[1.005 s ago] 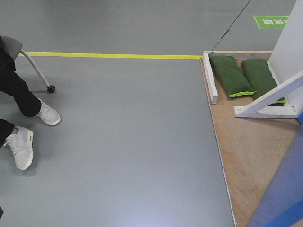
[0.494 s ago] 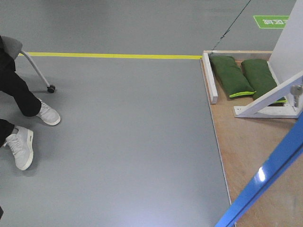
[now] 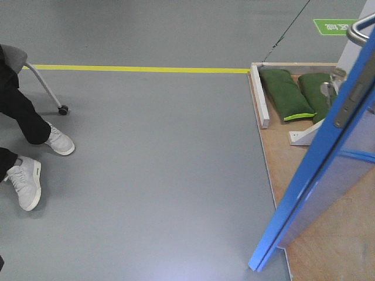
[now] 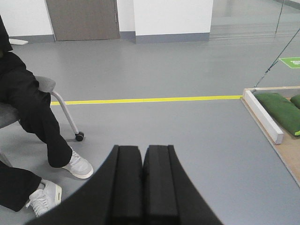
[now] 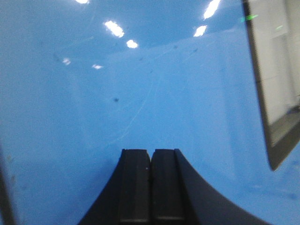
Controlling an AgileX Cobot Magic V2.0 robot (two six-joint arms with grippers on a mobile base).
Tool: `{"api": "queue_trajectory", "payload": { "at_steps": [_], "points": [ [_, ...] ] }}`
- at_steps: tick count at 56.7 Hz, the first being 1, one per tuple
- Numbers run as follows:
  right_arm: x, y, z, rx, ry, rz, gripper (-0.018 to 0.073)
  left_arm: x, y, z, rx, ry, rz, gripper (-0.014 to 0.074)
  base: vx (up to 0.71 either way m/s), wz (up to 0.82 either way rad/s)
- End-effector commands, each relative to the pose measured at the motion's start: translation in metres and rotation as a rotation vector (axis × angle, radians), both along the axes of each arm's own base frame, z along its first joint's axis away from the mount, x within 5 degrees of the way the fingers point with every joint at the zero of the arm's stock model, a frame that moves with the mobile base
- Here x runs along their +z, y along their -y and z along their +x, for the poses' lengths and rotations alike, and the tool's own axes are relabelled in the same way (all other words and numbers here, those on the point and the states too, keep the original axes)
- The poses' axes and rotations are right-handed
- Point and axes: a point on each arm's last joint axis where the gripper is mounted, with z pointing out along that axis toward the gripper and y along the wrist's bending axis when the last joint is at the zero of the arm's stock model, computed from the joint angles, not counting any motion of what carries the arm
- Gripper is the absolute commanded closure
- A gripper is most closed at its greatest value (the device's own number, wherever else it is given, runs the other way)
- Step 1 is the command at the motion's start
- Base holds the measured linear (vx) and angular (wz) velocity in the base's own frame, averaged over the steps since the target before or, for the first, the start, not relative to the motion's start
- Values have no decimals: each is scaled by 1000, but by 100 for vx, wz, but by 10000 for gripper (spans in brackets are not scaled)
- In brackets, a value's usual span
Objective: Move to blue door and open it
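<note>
The blue door (image 3: 316,170) leans across the right side of the front view, swung out over the wooden base, its edge toward me. Its metal latch plate (image 3: 350,98) and a silver lever handle (image 3: 360,26) show near the top right. In the right wrist view the glossy blue door (image 5: 117,93) fills the frame; my right gripper (image 5: 151,152) is shut with nothing between the fingers and points straight at the panel, very close. My left gripper (image 4: 143,149) is shut and empty, over the grey floor.
A wooden base board (image 3: 304,187) holds two green sandbags (image 3: 285,93) and white braces (image 3: 262,96). A seated person's legs and white shoes (image 3: 26,181) and a chair caster (image 3: 62,109) are at left. A yellow floor line (image 3: 140,69) crosses the far floor.
The blue door has swung leftward and further into the front view over the last second; its latch plate and handle now show. The person and floor have not moved.
</note>
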Motion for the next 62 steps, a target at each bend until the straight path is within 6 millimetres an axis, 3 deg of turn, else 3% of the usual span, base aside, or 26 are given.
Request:
{"api": "queue_trajectory", "payload": {
  "at_steps": [1, 33, 62],
  "points": [
    [6, -12, 6, 44, 32, -20, 547, 17, 1, -1, -11, 124, -10, 524, 0, 0],
    [-28, -48, 58, 177, -26, -11, 547, 17, 1, -1, -11, 124, -10, 524, 0, 0],
    [-32, -52, 60, 191, -43, -10, 547, 17, 1, -1, -11, 124, -10, 524, 0, 0]
  ]
}}
